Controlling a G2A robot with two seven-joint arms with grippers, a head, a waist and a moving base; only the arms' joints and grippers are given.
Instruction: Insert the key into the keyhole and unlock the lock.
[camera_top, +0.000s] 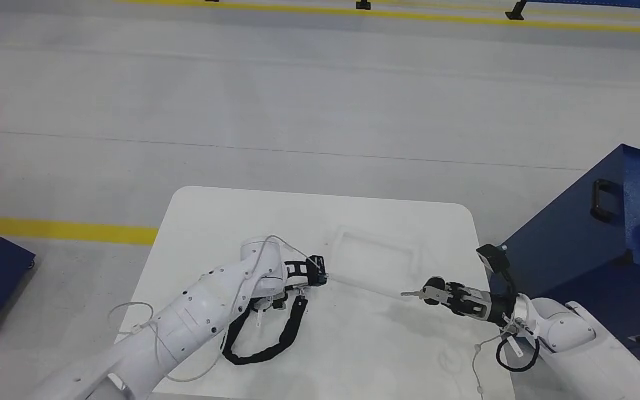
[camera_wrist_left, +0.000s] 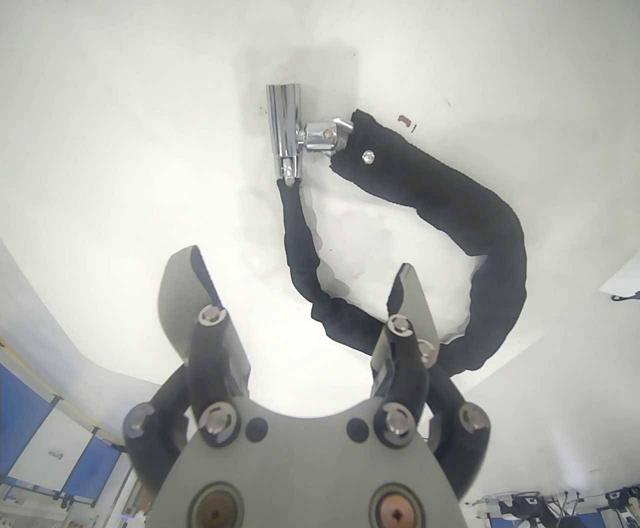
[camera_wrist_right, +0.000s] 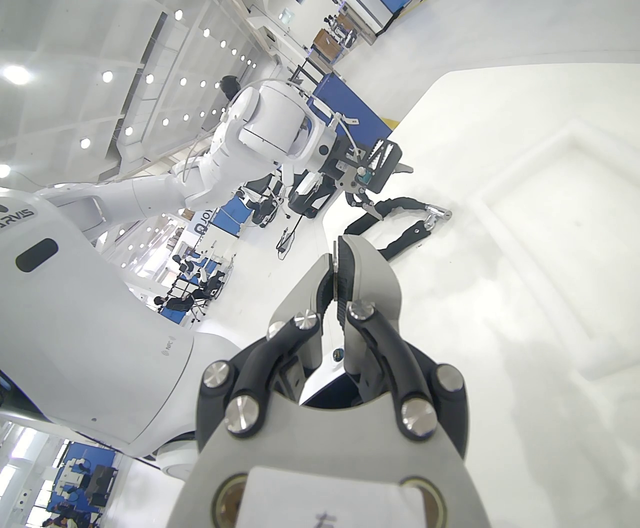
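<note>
Resting on a white table (camera_top: 200, 230) over grey floor (camera_top: 300, 90), the lock (camera_wrist_left: 495, 235); left claw (camera_wrist_left: 300, 260) apart, right claw (camera_wrist_right: 336, 250) clamping key (camera_top: 408, 294).

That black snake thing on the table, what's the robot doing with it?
That is a chain lock in a black sleeve, lying in a loop on the white table. The left gripper hangs open just above it, touching nothing. The right gripper is off to the side, pinched shut on something small and thin, probably the key. The key is not yet in the shiny lock barrel, where both chain ends are joined.
</note>
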